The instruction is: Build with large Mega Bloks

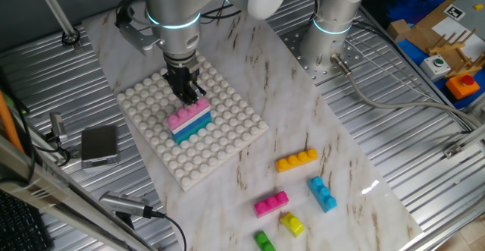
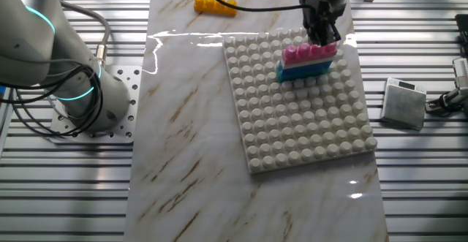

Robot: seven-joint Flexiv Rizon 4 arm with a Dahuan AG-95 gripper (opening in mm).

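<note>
A stack of Mega Bloks stands on the white studded baseplate, with a pink bar on top, a white one under it and a teal one at the bottom. In the other fixed view the same stack sits near the baseplate's far right part. My gripper comes straight down onto the far end of the pink bar, its black fingers close together on top of that end. Loose on the marble lie an orange bar, a blue brick, a magenta bar, a yellow brick and a green brick.
A small grey box with a cable lies on the ribbed metal beside the baseplate. The arm's base is bolted at the marble's edge. Cardboard and coloured parts are piled at the far right.
</note>
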